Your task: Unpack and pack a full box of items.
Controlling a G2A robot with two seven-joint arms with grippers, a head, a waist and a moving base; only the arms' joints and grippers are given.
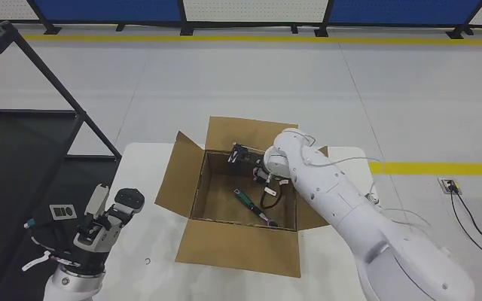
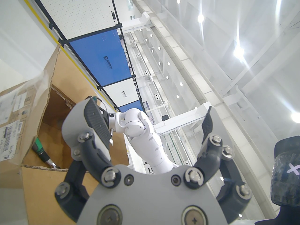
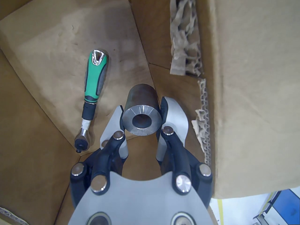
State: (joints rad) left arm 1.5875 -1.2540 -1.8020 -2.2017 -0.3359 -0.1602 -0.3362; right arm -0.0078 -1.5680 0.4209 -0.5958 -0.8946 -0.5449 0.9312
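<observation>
Cardboard box (image 1: 226, 252) stands open on the desk (image 1: 151, 256) from above, right pincer (image 1: 245, 158) down inside it; the left wrist view has the left pincer (image 2: 151, 118) spread wide and empty beside the box; the right wrist view has the right pincer clamped round a steel cylinder (image 3: 141, 118), with a green-handled ratchet (image 3: 95, 83) just beside.

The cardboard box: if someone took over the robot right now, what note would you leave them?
Right gripper: shut on the metal cylinder, down inside the box, near a corner.
Left gripper: open, holding nothing, off to one side of the box.
Green-handled ratchet: lying on the box floor, apart from the cylinder.
Done: cylinder gripped.
Left: cannot tell whether it is going in or coming out; ratchet not yet handled.
</observation>
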